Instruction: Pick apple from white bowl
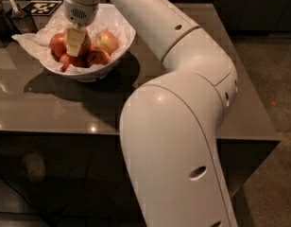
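You had the gripper [74,42] down inside the bowl [104,70], among the apples [106,41] on the paper [28,41]; whether it was closed on one, you could not tell. The bowl sat at the table's [51,109] far left, near a tag [40,7]

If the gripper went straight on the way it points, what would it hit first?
Probably the apples in the white bowl: the gripper points down right among them, perhaps touching one; depth is unclear.

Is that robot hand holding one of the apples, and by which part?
That cannot be told: the gripper is down among the apples in the white bowl, and none is raised above the rest.
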`<action>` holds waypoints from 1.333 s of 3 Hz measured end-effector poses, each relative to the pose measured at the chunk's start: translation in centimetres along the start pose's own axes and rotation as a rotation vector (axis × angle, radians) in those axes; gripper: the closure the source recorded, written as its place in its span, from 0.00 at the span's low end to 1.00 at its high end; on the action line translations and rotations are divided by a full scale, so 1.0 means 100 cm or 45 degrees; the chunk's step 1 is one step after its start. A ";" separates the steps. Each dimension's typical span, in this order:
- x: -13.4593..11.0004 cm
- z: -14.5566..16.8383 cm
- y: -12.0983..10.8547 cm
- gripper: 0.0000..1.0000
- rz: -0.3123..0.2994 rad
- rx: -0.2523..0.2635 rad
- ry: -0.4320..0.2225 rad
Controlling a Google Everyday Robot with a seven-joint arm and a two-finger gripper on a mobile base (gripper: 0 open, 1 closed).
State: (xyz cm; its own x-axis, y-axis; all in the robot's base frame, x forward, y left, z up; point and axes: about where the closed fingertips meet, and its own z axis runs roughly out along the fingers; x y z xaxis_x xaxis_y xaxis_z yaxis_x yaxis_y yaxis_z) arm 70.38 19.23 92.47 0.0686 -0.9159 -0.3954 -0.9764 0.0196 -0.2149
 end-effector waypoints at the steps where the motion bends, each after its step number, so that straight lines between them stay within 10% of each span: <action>1: -0.012 -0.036 -0.003 1.00 0.027 0.033 -0.023; 4: -0.035 -0.111 -0.014 1.00 0.075 0.130 -0.167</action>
